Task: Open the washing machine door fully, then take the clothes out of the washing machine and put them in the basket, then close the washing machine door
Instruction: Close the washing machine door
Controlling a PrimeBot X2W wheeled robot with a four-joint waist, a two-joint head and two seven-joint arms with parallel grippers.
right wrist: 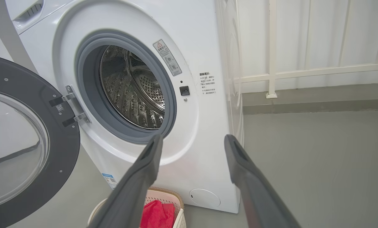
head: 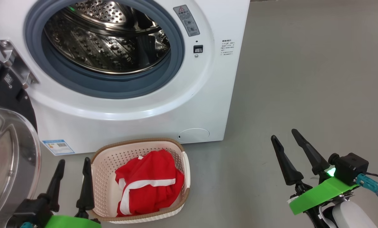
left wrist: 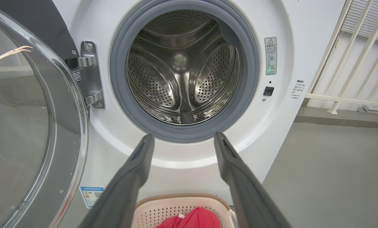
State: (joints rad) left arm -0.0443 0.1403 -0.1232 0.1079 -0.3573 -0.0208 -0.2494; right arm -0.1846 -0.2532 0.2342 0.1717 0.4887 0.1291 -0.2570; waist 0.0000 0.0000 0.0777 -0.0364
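The white washing machine stands with its door swung wide open to the left. Its steel drum holds no clothes that I can see. The red clothes with white trim lie in the cream basket on the floor in front of the washer. My left gripper is open, just left of the basket, with nothing between its fingers. My right gripper is open over bare floor to the right. In the left wrist view the drum is straight ahead and the door at left.
Grey floor spreads to the washer's right. A white railing runs behind the machine. The door's glass bulge projects toward me on the left, close to my left arm.
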